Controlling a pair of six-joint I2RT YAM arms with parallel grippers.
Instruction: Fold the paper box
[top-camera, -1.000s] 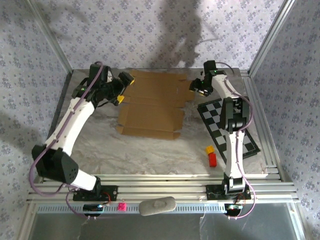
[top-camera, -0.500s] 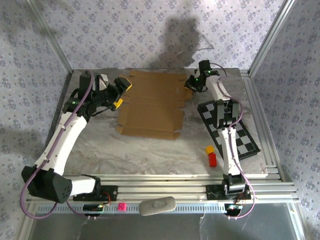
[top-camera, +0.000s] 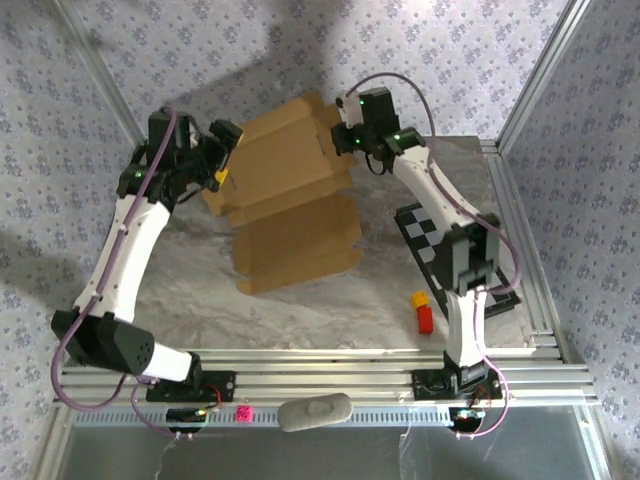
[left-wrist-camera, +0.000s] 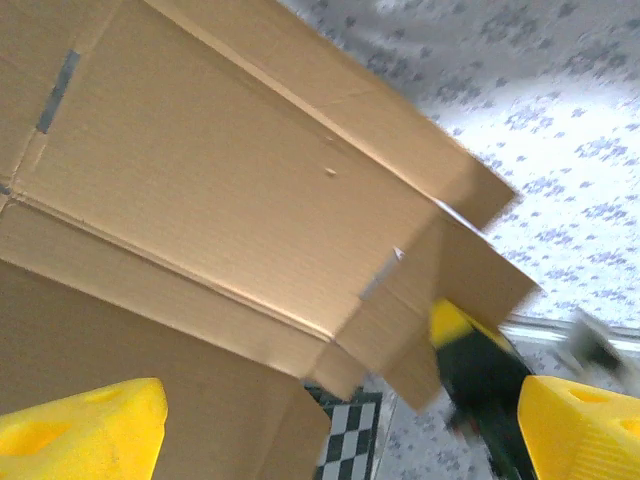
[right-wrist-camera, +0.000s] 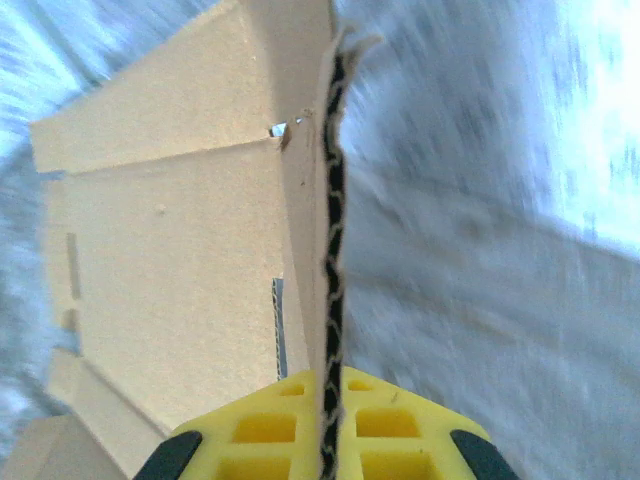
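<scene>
This is a robotics lab test cell, a boxed-in bench rig rather than a lived-in room. A left arm and a right arm, white with purple cables, are bolted to slotted aluminium rails at the near edge of a marble-patterned table. Aluminium posts frame flower-papered backdrop walls — and a black-and-white checkered board lies on the table's right side.

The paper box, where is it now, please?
Mid-table in the top view, the paper box has its far half raised between the left gripper and the right gripper pinching it.
</scene>
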